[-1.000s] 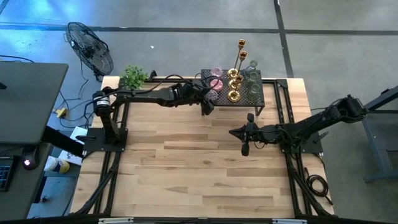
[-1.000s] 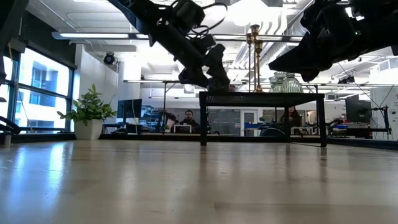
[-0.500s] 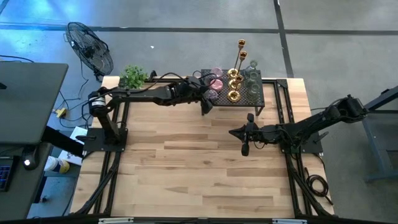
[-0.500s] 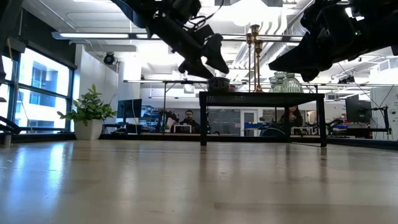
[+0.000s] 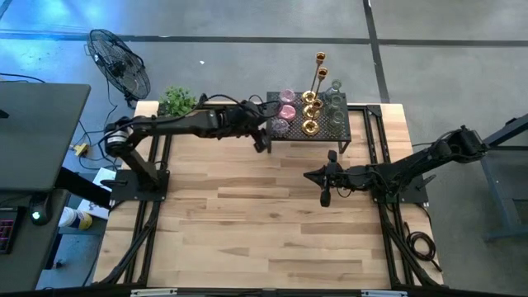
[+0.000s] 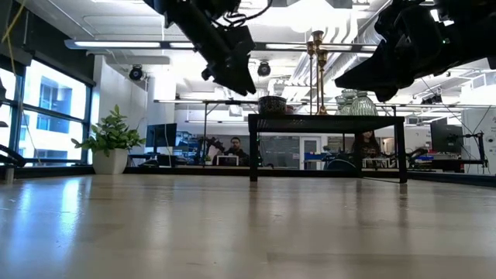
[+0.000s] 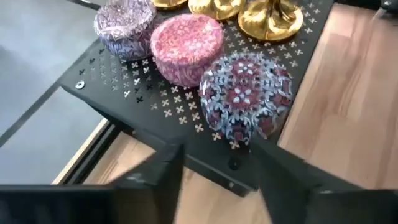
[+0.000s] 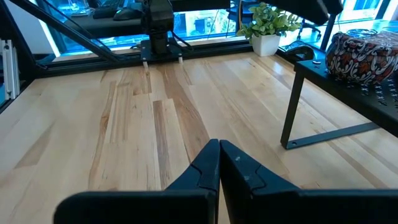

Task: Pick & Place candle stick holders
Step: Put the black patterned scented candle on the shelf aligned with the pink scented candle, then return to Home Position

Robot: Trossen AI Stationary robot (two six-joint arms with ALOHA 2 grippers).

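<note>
The candle stick holders stand on a black mesh rack (image 5: 338, 130) at the table's far edge. They are three brass sticks (image 5: 319, 64), pink cups (image 7: 186, 45), a red-and-blue mosaic cup (image 7: 247, 99) and clear glass cups (image 5: 334, 103). My left gripper (image 7: 217, 157) is open and hovers off the rack's left front corner, near the mosaic cup, with nothing between its fingers. My right gripper (image 5: 324, 198) is shut over the table's middle, in front of the rack, and holds nothing.
A small green potted plant (image 5: 177, 101) stands at the table's far left corner. A fan (image 5: 120, 62) stands on the floor beyond it. The rack rests on thin legs (image 8: 291, 102), and bare wooden table (image 5: 247, 223) spreads out in front of it.
My left gripper has drawn back from the rack's left front corner, going up and toward the table's left edge. The holders on the rack have stayed where they were.
</note>
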